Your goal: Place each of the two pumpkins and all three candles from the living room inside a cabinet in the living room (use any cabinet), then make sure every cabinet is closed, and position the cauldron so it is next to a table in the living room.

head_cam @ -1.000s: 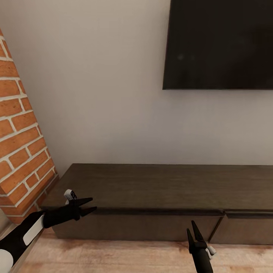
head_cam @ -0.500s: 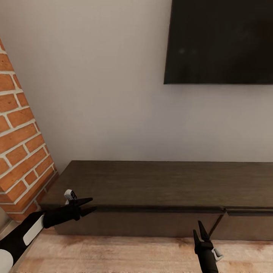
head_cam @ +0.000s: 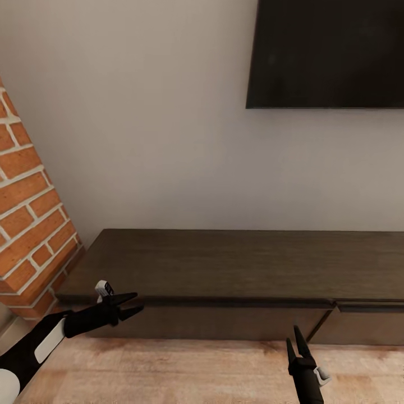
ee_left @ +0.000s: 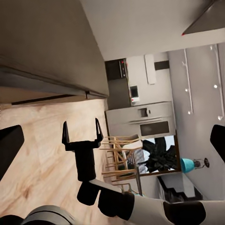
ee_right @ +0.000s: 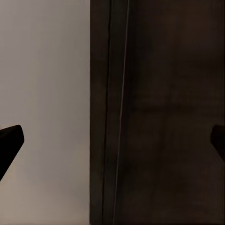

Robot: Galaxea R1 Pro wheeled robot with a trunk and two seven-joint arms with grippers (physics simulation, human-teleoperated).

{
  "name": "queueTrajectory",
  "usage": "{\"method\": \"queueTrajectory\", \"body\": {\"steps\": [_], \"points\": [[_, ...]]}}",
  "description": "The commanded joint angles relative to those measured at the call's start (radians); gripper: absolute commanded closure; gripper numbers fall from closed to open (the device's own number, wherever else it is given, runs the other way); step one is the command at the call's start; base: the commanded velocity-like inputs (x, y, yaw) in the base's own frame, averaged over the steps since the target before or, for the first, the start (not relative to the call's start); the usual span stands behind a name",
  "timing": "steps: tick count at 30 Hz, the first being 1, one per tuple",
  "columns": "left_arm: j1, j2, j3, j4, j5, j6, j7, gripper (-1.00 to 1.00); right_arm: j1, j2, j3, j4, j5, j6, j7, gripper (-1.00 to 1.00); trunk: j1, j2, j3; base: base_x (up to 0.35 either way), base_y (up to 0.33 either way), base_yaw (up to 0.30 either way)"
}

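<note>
Facing the cabinet [head_cam: 235, 269], a long low dark-brown wood-grain unit set against a pale wall [head_cam: 157, 123]. Drawer fronts flush and shut along the visible stretch, a seam between two of them near the cabinet's right part. Top of the cabinet bare. Dark flat television screen [head_cam: 328, 53] mounted on the wall above the cabinet's right half. Red brick column [head_cam: 28, 207] standing just beside the cabinet's left end. Light wood-plank floor [head_cam: 196, 373] in front of the cabinet.

Left gripper [head_cam: 133, 303] held level at the cabinet's left front corner, just below the top edge, black fingers pointing along the drawer front, wide apart and holding nothing. Right gripper [head_cam: 295, 341] low over the floor in front of the cabinet, close to the drawer seam, fingers pointing up toward the drawer front, a wide gap between them, nothing held.

From the left wrist camera: the cabinet [ee_left: 47, 47] in close view with the shut drawer line along its front, floor [ee_left: 42, 136] beside it, and the right gripper [ee_left: 82, 133] seen with its two fingers parted and empty. Beyond the cabinet's far end, a distant kitchen with a pale counter unit [ee_left: 140, 123] and wooden chairs [ee_left: 119, 157].

From the right wrist camera: the cabinet [ee_right: 164, 112] close up, dark wood grain with a thin vertical seam, the pale wall [ee_right: 44, 93] next to it.
</note>
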Motion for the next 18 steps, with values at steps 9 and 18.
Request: {"method": "queueTrajectory", "body": {"steps": [9, 18], "points": [[-0.001, 0.002, -0.003, 0.000, 0.006, 0.011, -0.002, -1.00, -0.001, -0.002, 0.008, 0.000, -0.007, -0.010, 0.004, -1.00, 0.002, -0.002, -0.020, 0.000, 0.000, 0.000], [-0.001, 0.002, -0.003, 0.000, 0.006, 0.010, -0.002, -1.00, -0.001, -0.001, 0.008, 0.000, -0.007, -0.010, 0.008, -1.00, 0.002, -0.002, -0.020, 0.037, 0.000, 0.000]]}}
